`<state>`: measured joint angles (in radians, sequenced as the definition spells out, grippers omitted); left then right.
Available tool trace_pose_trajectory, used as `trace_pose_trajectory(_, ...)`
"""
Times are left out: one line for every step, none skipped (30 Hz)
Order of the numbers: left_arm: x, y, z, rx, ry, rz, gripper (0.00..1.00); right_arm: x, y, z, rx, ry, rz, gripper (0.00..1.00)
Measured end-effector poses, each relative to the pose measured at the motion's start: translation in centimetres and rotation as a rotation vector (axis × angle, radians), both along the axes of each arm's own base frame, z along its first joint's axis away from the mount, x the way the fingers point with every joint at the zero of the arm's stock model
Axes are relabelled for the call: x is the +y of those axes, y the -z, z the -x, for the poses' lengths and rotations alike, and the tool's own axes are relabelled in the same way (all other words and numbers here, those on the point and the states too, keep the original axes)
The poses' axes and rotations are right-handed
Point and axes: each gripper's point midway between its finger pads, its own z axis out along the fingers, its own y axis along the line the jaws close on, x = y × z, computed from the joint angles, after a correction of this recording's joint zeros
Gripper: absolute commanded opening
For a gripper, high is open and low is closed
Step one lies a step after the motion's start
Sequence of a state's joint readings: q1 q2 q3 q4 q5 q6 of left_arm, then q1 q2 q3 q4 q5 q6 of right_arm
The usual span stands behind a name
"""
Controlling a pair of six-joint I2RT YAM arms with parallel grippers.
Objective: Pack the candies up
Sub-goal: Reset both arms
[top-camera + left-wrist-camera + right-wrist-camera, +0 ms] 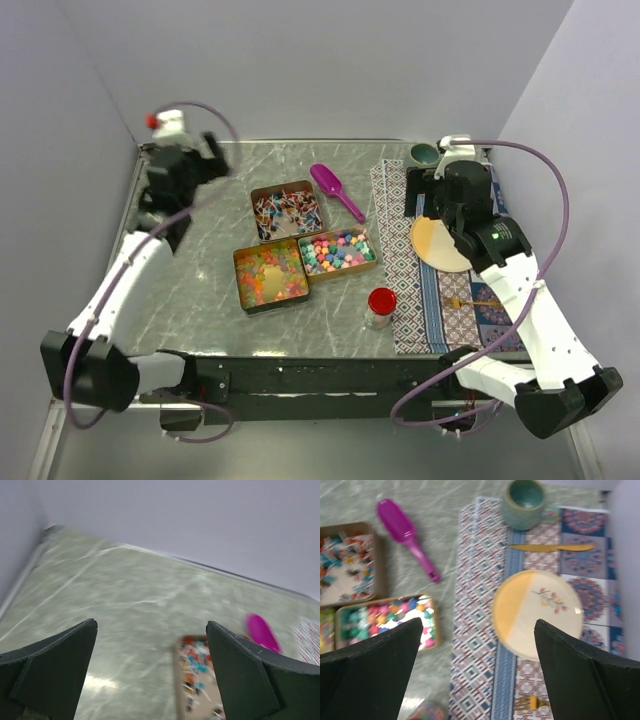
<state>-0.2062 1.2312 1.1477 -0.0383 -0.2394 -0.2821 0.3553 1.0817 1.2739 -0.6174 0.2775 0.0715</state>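
The candies lie in three open brown trays mid-table: wrapped pieces in red, blue and white (285, 212), pastel balls (338, 251), and orange-yellow jelly bits (269, 275). A small jar with a red lid (381, 306) stands in front of them. A purple scoop (335, 189) lies behind the trays. My left gripper (215, 160) is open and empty, raised at the far left; in its wrist view (150, 630) the wrapped-candy tray (197, 675) sits between its fingers. My right gripper (428, 195) is open and empty above the patterned mat; its wrist view (479, 630) shows the ball tray (385, 617).
A patterned placemat (425, 290) on the right holds a yellow-and-white plate (437, 246), a teal mug (424, 154), a gold fork (470, 300) and a knife (552, 546). Grey walls close the left, back and right sides.
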Motion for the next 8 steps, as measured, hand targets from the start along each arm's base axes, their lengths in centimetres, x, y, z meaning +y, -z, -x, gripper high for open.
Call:
trace_pose_trajectory(2.2, 0.7, -0.6, 0.030, -0.057, 0.021, 0.97, -0.7, -0.1, -0.2, -0.016, 0.033, 0.017, 1.00)
trace_pose_trajectory(4.4, 1.4, -0.9, 0.053, -0.113, 0.045, 0.97, -1.1, -0.1, -0.2, -0.030, 0.053, 0.029, 1.00)
trace_pose_trajectory(6.1, 2.1, -1.0, 0.070, -0.161, 0.067, 0.97, -1.5, 0.1, -0.1, -0.036, 0.069, 0.038, 1.00)
trace_pose_trajectory(7.4, 2.6, -0.9, 0.081, -0.199, 0.082, 0.97, -2.0, 0.5, 0.1, -0.044, 0.088, 0.048, 1.00)
trace_pose_trajectory(8.6, 3.1, -0.8, 0.088, -0.233, 0.099, 0.97, -2.4, 0.9, 0.5, -0.051, 0.100, 0.052, 1.00)
trace_pose_trajectory(9.3, 3.4, -0.6, 0.090, -0.256, 0.114, 0.97, -2.7, 1.3, 0.9, -0.052, 0.109, 0.056, 1.00)
trace_pose_trajectory(10.2, 3.7, -0.4, 0.093, -0.280, 0.121, 0.97, -3.0, 1.6, 1.4, -0.055, 0.115, 0.057, 1.00)
trace_pose_trajectory(11.1, 3.9, -0.2, 0.094, -0.310, 0.124, 0.97, -3.4, 1.6, 1.9, -0.066, 0.121, 0.052, 1.00)
